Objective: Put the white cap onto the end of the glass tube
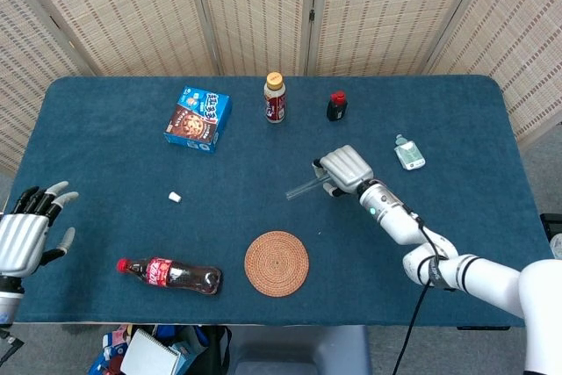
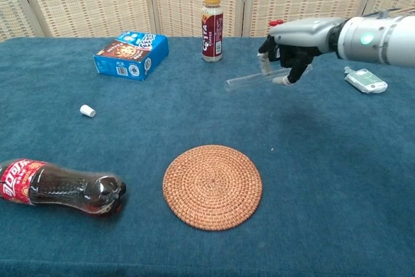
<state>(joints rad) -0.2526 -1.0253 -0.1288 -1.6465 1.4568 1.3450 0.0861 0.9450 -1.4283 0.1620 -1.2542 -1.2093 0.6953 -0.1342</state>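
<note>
head view: right hand (image 1: 345, 169) curled around the glass tube (image 1: 304, 189), gripping it around the middle; the tube's free end points toward the table's left side. white cap (image 1: 175, 197) lying on the blue tablecloth (image 1: 105, 138), well apart from the tube, between the biscuit box (image 1: 198, 118) and the cola bottle (image 1: 170, 275). left hand (image 1: 31, 233) at the table's near left edge, fingers spread, holding nothing. woven round mat (image 1: 277, 263) near the front edge, just right of the cola bottle. capped drink bottle (image 1: 275, 97) and small dark bottle with red top (image 1: 335, 105) upright at the far side; small clear flat bottle (image 1: 408, 153) lying to the right.

chest view: right hand (image 2: 288, 50) holding the glass tube (image 2: 251, 80) clear of the cloth, roughly level, open end leftward. white cap (image 2: 87, 111) on its side on the cloth at left. cola bottle (image 2: 61, 189) lying flat at lower left; woven mat (image 2: 212, 186) centre front. left hand outside this view.
</note>
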